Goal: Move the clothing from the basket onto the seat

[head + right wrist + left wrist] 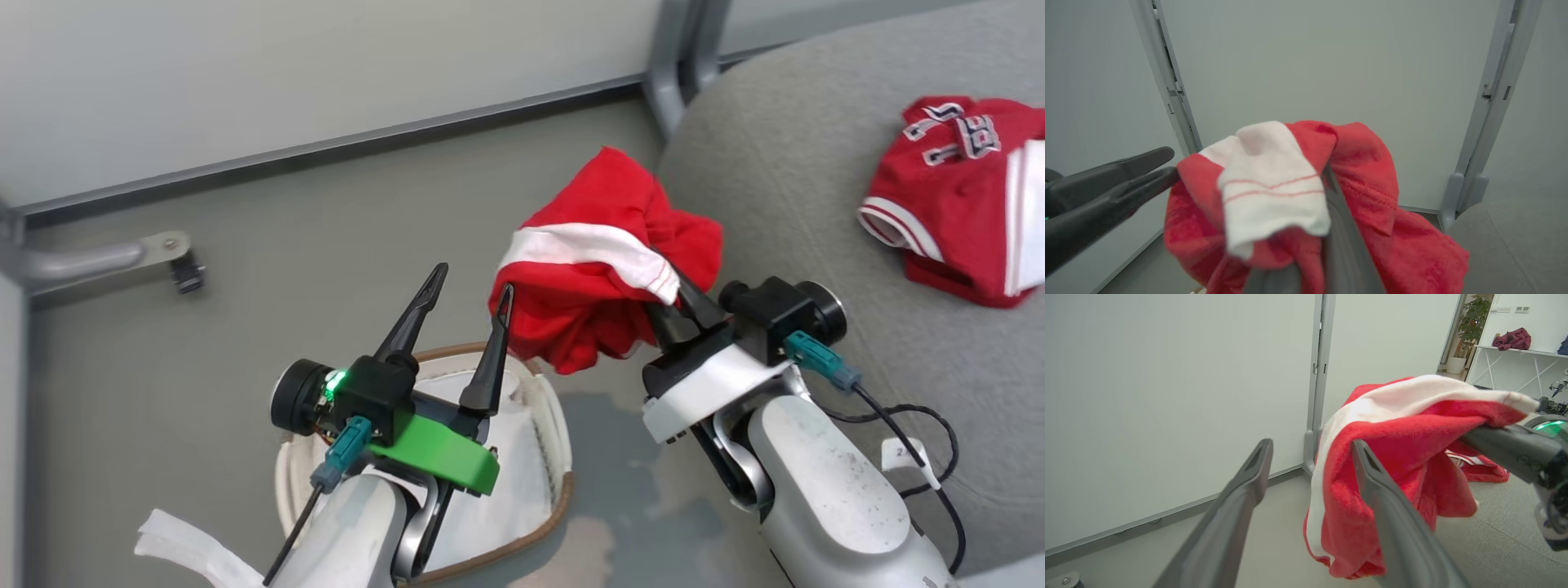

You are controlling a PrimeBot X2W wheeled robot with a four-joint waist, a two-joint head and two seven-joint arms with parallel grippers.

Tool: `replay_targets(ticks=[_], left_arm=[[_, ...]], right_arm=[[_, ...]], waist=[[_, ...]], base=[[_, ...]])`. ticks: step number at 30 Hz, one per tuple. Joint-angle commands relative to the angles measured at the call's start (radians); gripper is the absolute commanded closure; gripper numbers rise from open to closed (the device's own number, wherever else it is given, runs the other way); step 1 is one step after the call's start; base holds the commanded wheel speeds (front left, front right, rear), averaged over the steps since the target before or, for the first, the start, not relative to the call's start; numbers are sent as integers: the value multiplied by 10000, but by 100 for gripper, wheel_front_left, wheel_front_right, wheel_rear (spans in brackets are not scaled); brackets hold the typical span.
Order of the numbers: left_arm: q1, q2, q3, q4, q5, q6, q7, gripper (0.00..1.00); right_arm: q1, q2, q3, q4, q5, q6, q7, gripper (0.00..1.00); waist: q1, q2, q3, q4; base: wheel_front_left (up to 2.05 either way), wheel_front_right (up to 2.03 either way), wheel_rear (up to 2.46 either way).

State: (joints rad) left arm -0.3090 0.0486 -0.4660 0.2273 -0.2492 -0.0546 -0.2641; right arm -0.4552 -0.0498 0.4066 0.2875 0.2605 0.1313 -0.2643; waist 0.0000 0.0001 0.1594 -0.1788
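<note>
I see pale wall panels (245, 73) up top, grey floor (286, 245) below — potted plant (1473, 316) far upper right, left wrist view.

Soft, even light fills the room, bright and gentle. Shadows are faint. In the right wrist view the bunched red cloth with a white stripe (1372, 171) is fuzzy because it is so close. The tall grey metal posts (1490, 102) slant at the sides.

A bunched red jersey (604, 269) is held aloft between the white-lined basket (563, 457) and the grey seat (775, 163), where a lettered jersey (963, 204) is laid crumpled.
</note>
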Motion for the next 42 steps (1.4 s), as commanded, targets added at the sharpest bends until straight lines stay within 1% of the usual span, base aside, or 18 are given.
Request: replay_targets(ticks=[1,4,9,10,13,18,23,27,31,33,36,42], left_arm=[[122,45,74,18,58,-106,-2,0],[185,45,190,94,195,-214,-2,0],[253,48,365,208,282,-345,-2,0],[275,50,368,232,284,-370,-2,0],[19,45,58,403,189,-514,-2,0],[-403,57,-410,780,55,-656,-2,0],[-584,53,-564,1008,62,-699,-2,0],[-551,64,-329,1212,328,-725,-2,0],[-397,162,10,1193,549,-737,-2,0],[-317,263,186,1174,675,-738,-2,0],[-459,283,255,1199,895,-747,-2,0],[-988,300,209,1207,1066,-754,-2,0]], right_arm=[[198,-28,-136,-96,-20,-11,1,100],[362,-28,-403,-223,74,-11,1,100],[584,-25,-502,-385,245,-11,1,100],[647,-25,-536,-391,278,-11,1,100],[817,-27,-1102,-526,176,-11,1,100],[1051,-19,-1877,-829,-22,-11,1,100],[907,-22,-2375,-875,-274,-11,1,100],[185,-22,-2900,-694,-756,-11,1,100],[-895,-131,-3880,-259,-1459,-11,0,100],[-1534,-301,-4184,1,-1758,-11,0,100],[-2520,-840,-4847,449,-2092,-11,1,100],[-4274,-1694,-6148,1542,-2617,-11,1,100]], waist=[[0,-1,261,-1354],[0,-1,341,-2128],[0,-1,392,-3331],[0,-1,401,-3520],[0,-1,550,-3666],[0,-1,833,-3762],[0,-1,1028,-3768],[0,-1,1318,-3755],[0,-1,1708,-3733],[0,-1,1944,-3719],[0,-1,2424,-3426],[0,-1,3353,-2835]], base=[[0,0,0],[0,0,0],[0,0,0],[0,0,0],[0,0,0],[0,0,0],[0,0,0],[0,0,0],[0,0,0],[0,0,0],[0,0,0],[0,0,0]])
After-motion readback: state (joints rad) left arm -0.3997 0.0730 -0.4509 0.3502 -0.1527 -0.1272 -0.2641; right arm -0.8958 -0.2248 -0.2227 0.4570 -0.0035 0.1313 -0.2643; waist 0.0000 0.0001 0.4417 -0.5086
